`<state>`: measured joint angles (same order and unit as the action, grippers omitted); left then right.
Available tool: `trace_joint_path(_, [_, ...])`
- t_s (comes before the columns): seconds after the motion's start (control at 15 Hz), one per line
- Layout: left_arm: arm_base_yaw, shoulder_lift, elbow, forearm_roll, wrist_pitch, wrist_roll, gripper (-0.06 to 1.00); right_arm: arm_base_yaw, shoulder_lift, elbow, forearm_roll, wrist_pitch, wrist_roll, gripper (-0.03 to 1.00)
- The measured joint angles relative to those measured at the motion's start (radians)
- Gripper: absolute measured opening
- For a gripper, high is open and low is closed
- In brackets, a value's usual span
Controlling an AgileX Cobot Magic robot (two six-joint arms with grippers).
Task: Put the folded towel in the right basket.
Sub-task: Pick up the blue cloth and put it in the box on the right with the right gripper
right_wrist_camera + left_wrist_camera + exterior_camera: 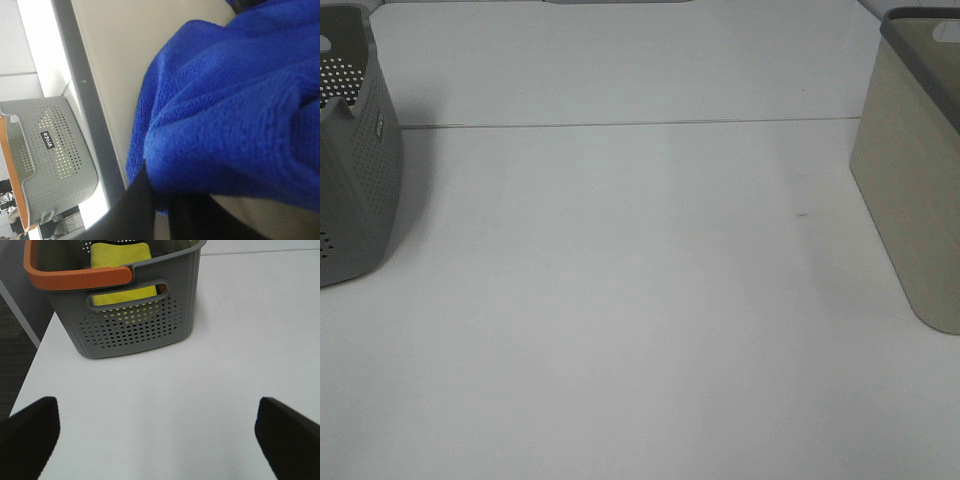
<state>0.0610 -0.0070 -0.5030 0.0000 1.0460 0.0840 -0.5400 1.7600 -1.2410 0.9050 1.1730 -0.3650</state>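
From the high camera the white table [620,300] lies bare across its whole middle, from the near edge at 6 o'clock up to a thin seam [620,125] that crosses it toward 12 o'clock, so the widest free room is the centre between the two containers. A tiny dark speck [802,212] sits on the surface toward 3 o'clock. No arm shows in that view. The grey perforated basket [355,180] stands at 9 o'clock, cut by the frame edge, and the beige right basket [910,180] with its dark grey rim stands at 3 o'clock, also cut by the edge. The two are well apart. In the left wrist view, a strip of dark floor shows beyond the table's side edge, just beside the grey basket. The basket has an orange handle [80,277] and holds a yellow cloth [120,255] lying flat inside. The left gripper [157,415] hangs over bare table near that basket, its dark fingers [30,435] spread wide with nothing between them. In the right wrist view the right gripper [160,200] is clamped on the folded towel [235,110], a blue terry cloth bunched against its dark finger [130,210]. The towel is over the right basket's pale inner wall, inside the line of its rim; whether it touches the bottom cannot be told.
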Motion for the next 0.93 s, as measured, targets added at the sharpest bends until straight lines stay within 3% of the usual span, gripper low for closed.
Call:
trace_joint_path(0.33, [0.0, 0.0, 0.0, 0.0, 0.0, 0.0, 0.99, 0.0, 0.0, 0.023, -0.036, -0.002, 0.037, 0.07])
trace_joint_path(0.6, [0.0, 0.0, 0.0, 0.0, 0.0, 0.0, 0.99, 0.0, 0.0, 0.023, -0.036, -0.028, 0.046, 0.13])
trace_joint_path(0.67, [0.0, 0.0, 0.0, 0.0, 0.0, 0.0, 0.99, 0.0, 0.0, 0.023, -0.037, -0.029, 0.046, 0.25])
trace_joint_path(0.8, [0.0, 0.0, 0.0, 0.0, 0.0, 0.0, 0.99, 0.0, 0.0, 0.023, -0.082, -0.025, 0.049, 0.63])
trace_joint_path(0.87, [0.0, 0.0, 0.0, 0.0, 0.0, 0.0, 0.99, 0.0, 0.0, 0.023, -0.082, -0.025, 0.049, 0.63])
trace_joint_path(0.93, [0.0, 0.0, 0.0, 0.0, 0.0, 0.0, 0.99, 0.0, 0.0, 0.023, -0.101, 0.018, 0.064, 0.71])
